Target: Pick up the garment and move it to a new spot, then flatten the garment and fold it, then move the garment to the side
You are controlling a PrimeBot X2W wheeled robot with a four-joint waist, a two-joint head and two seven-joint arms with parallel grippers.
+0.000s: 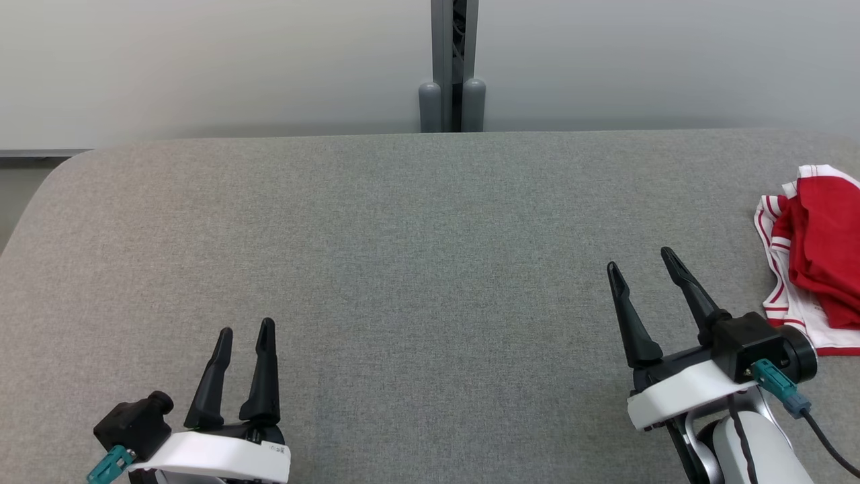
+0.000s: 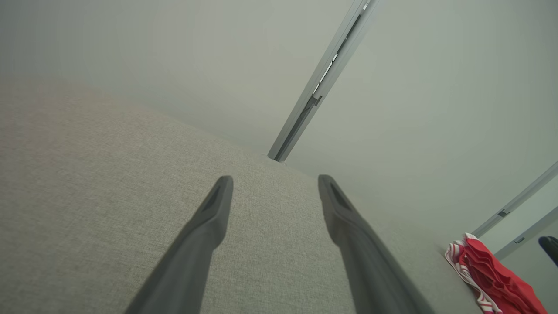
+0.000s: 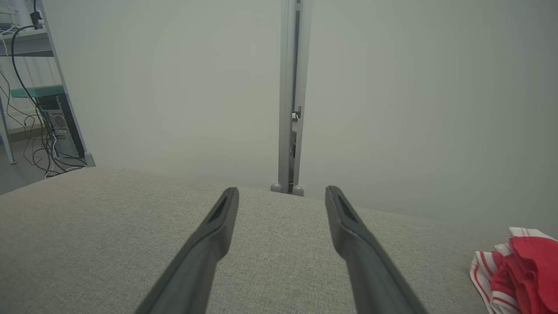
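Observation:
The garment (image 1: 816, 259) is a folded red cloth with white, red-striped trim, lying at the table's far right edge and cut off by the head view's border. It also shows low at the right in the left wrist view as the garment (image 2: 492, 277) and in the right wrist view as the garment (image 3: 521, 270). My right gripper (image 1: 641, 259) hovers open a short way left of it, touching nothing. My left gripper (image 1: 245, 329) stands open near the front left of the table, far from the cloth. In each wrist view, the left gripper (image 2: 275, 178) and the right gripper (image 3: 282, 189) have nothing between their fingers.
The grey fabric-covered table (image 1: 403, 235) spans the view, with a rounded corner at the back left. A pale wall stands behind it, with a grey vertical post (image 1: 453, 67) at the middle. Shelving with cables (image 3: 39, 100) stands beyond the table's left end.

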